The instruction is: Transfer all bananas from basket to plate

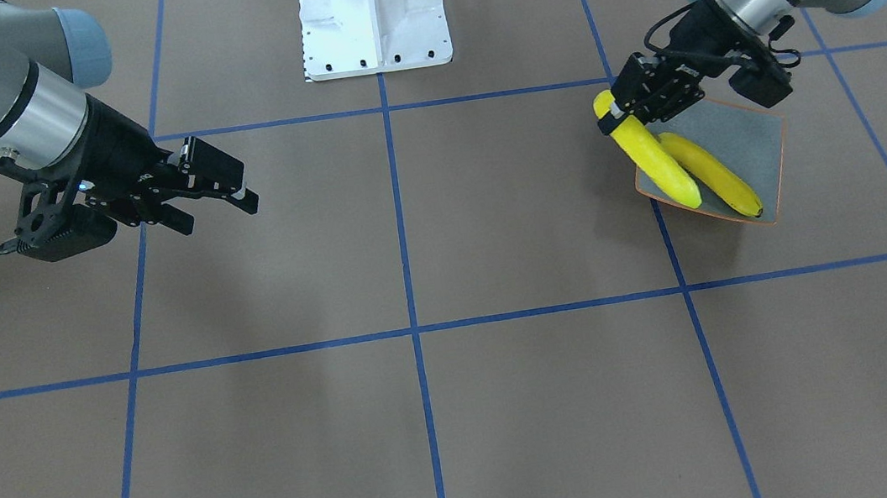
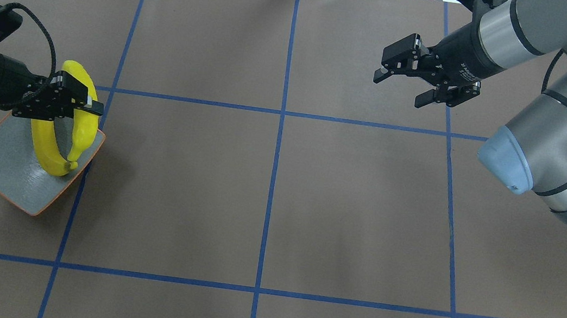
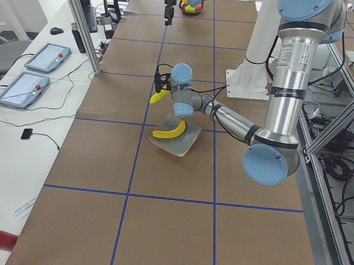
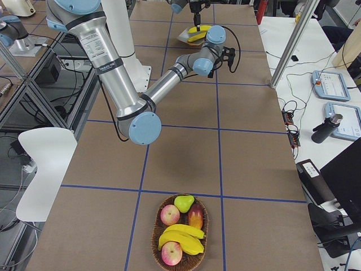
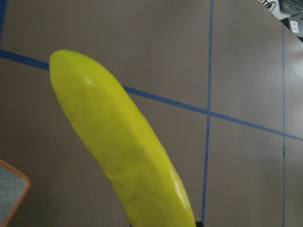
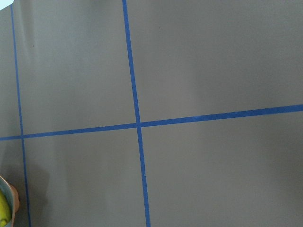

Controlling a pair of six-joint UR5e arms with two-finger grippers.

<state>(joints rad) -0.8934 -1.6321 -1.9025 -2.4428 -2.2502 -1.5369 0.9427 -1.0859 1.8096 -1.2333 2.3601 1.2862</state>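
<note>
— Bananas (image 4: pixel 181 236) in the basket (image 4: pixel 153 237)?
— Two, at the counter's right edge. The right pincer (image 1: pixel 220 211), spread and empty, is nearer.
— And the left pincer (image 1: pixel 615 119)?
— It clamps the held banana (image 1: pixel 653 160) near its upper end, by the left edge. Its long axis slopes down beside the lying banana (image 1: pixel 718 177), low tip over the plate (image 1: pixel 751 131).

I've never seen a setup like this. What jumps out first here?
The bright yellow held banana stands out, clamped in the left end effector above the grey plate, where a second banana already lies. At the table's end on the robot's right sits a basket with two more bananas among apples and a pear. The right end effector hangs open over the brown table.
</note>
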